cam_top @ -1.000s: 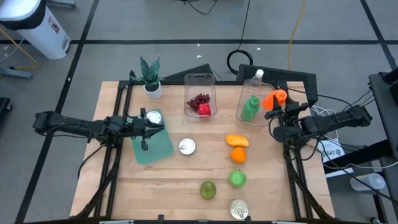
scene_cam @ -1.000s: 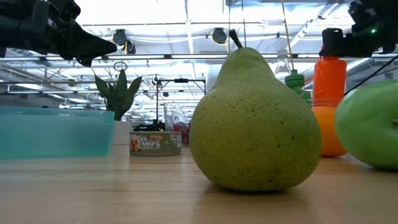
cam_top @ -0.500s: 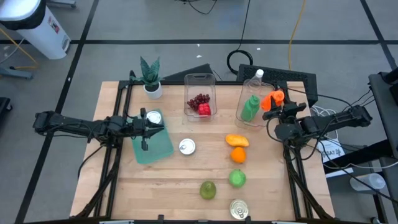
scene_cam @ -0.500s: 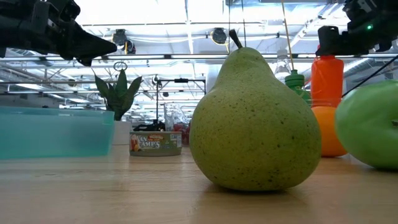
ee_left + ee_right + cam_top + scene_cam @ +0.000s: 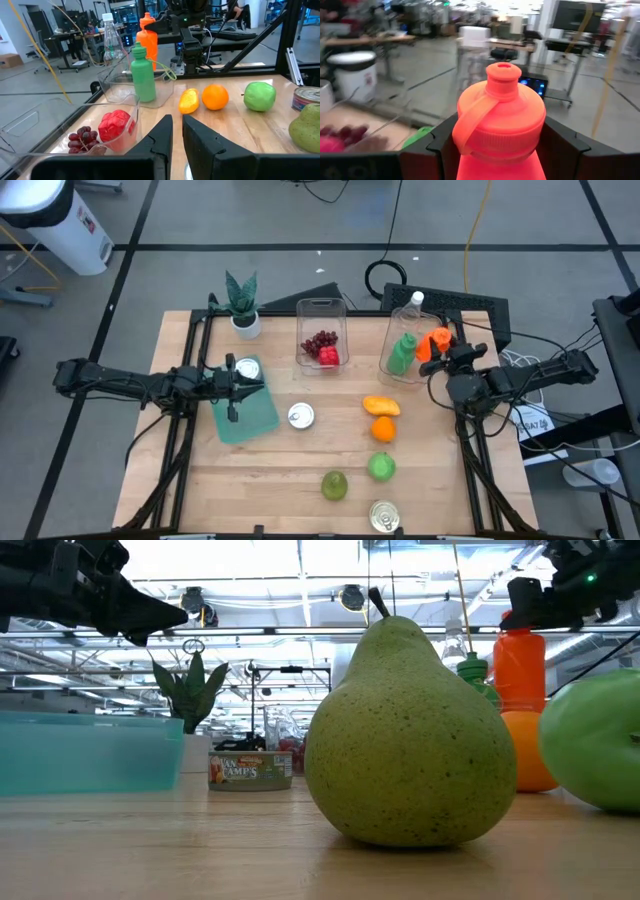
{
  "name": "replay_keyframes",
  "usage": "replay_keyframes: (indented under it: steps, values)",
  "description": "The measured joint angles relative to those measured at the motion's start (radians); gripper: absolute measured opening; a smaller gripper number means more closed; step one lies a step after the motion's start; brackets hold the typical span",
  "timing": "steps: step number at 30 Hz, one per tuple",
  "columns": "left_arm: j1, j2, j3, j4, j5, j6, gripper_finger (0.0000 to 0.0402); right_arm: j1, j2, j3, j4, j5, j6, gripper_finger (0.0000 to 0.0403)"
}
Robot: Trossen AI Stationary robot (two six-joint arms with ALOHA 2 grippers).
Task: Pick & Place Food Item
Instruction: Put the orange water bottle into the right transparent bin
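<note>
My right gripper (image 5: 438, 348) is shut on an orange bottle (image 5: 433, 343) by the table's far right edge, beside a clear bin (image 5: 392, 367) that holds a green bottle (image 5: 403, 353). My left gripper (image 5: 238, 386) hovers shut over a teal container (image 5: 252, 415) on the left, with a tin (image 5: 246, 368) just beyond it. Resting on the table are a yellow fruit (image 5: 381, 406), an orange (image 5: 382, 429), a green apple (image 5: 381, 467) and a pear (image 5: 334, 485). My right gripper pinches the orange bottle between its two fingers (image 5: 442, 145), one on each side of the body just below the cap (image 5: 500, 107). The fingers come level from the table's right side. The bottle stands upright; in the low view the orange hides its base.
A second clear bin (image 5: 321, 310) at the far edge holds grapes and a red item. A potted plant (image 5: 242, 305) stands at the far left. Two tins sit on the table, one in the middle (image 5: 300, 416) and one at the near edge (image 5: 384, 516).
My right gripper has carried the orange bottle a little toward the table's left, closer to the bin with the green bottle, at about the same height. The bottle has stayed upright and the gripper shut on it.
</note>
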Motion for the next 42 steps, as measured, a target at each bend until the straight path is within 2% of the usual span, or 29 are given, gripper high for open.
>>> replay_keyframes:
  steps: [8,17,23,33,42]
  values:
    - [0.0,0.0,0.0,0.0,0.0,0.007,0.0051,-0.008,-0.023,0.0,0.226,-0.13,-0.359,0.0199]
    - [0.0,0.0,0.0,0.001,0.0,0.007,0.0051,-0.113,-0.061,-0.03,0.292,-0.395,-0.475,0.0199]
    - [0.0,0.0,0.0,0.0,0.0,0.007,0.0051,-0.188,-0.088,-0.092,0.343,-0.496,-0.471,0.0199]
    - [0.0,0.0,0.0,0.0,0.0,0.007,0.0051,-0.271,-0.098,-0.172,0.38,-0.497,-0.406,0.0199]
    - [0.0,0.0,0.0,0.0,0.0,0.007,0.0051,-0.339,-0.098,-0.251,0.385,-0.495,-0.262,0.0199]
